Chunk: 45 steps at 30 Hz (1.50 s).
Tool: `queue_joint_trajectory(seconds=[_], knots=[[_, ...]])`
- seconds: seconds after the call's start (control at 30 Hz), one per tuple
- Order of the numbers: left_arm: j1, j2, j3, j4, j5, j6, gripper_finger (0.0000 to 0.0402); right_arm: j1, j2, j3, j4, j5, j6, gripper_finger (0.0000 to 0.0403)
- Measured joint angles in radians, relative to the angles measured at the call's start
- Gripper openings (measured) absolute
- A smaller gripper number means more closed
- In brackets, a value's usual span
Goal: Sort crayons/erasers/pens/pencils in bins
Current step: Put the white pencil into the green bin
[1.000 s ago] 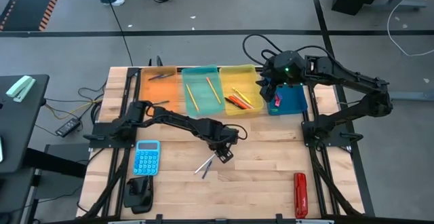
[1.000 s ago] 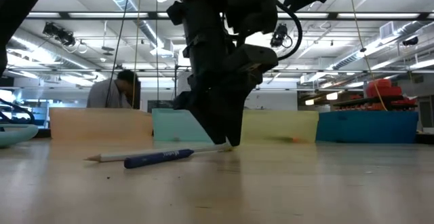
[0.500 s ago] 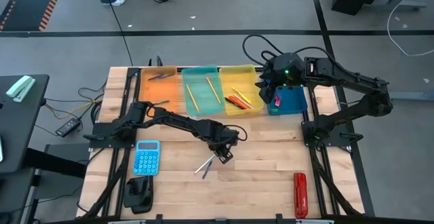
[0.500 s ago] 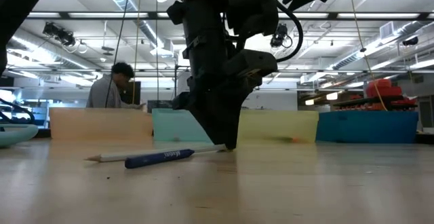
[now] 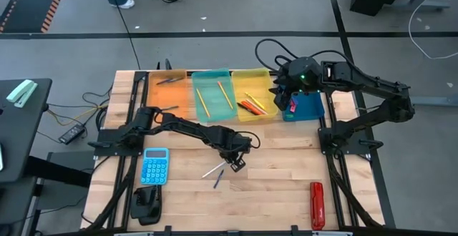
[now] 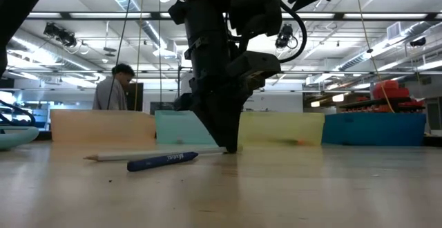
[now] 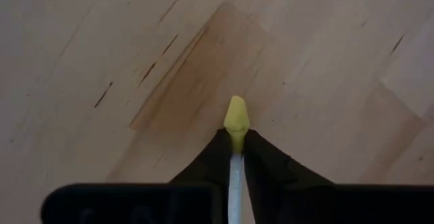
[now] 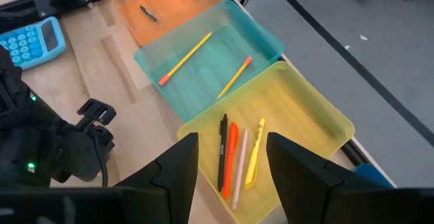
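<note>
A white pencil [image 5: 212,169] with a yellow-green eraser end lies on the wooden table near its middle, and my left gripper [image 5: 235,161] is shut on it. A dark blue pen [image 5: 218,179] lies loose beside the pencil, flat on the table. Along the far edge stand the orange [image 5: 170,93], teal [image 5: 212,91], yellow [image 5: 252,86] and dark blue [image 5: 308,107] bins. The teal bin holds two pencils [image 8: 184,56]; the yellow one holds several sticks [image 8: 234,157]. My right gripper [image 8: 230,170] hangs open and empty above the yellow and dark blue bins. My left gripper pinches the white pencil between its two fingers just behind the yellow-green eraser end [image 7: 236,115], which sticks out past the fingertips. The fingers come from above, pointing down, across the shaft. The pencil lies almost level, its pointed end [image 6: 90,157] on the table.
A light-blue calculator [image 5: 154,166] and a black object [image 5: 147,204] sit at the near left, a red oblong tool [image 5: 316,204] at the near right. A pink piece [image 5: 292,106] shows in the dark blue bin. A person [image 6: 114,90] stands beyond the table.
My left gripper has shut on the white pencil's eraser end without leaving its place. The pencil has swung a little on the table and now lies apart from the blue pen, which it crossed before.
</note>
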Motion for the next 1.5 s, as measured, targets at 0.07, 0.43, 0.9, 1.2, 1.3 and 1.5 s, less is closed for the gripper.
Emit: queue_joint_trajectory(seconds=[0.07, 0.43, 0.9, 1.2, 1.3, 1.5], knots=[[0.0, -0.001, 0.0, -0.001, 0.0, 0.0, 0.0042, 0.0, 0.0, 0.0, 0.0, 0.0, -0.016, 0.0184], [0.005, -0.002, 0.088, -0.096, 0.028, 0.043, 0.0033, -0.002, 0.0, 0.0, -0.001, 0.03, -0.03, 0.0184], [0.143, -0.004, 0.381, -0.482, -0.235, 0.331, 0.0039, -0.011, 0.0, 0.0, -0.001, 0.03, -0.048, 0.0184], [0.307, -0.025, 0.501, -0.495, -0.323, 0.45, 0.0031, -0.049, 0.0, -0.037, 0.012, 0.032, -0.051, 0.0184], [0.381, -0.033, 0.529, -0.474, -0.334, 0.476, 0.0037, -0.067, 0.0, -0.1, 0.031, 0.032, -0.05, 0.0184], [0.521, -0.039, 0.524, -0.338, -0.333, 0.445, 0.0038, -0.09, 0.001, -0.259, 0.062, 0.03, 0.006, 0.0184]])
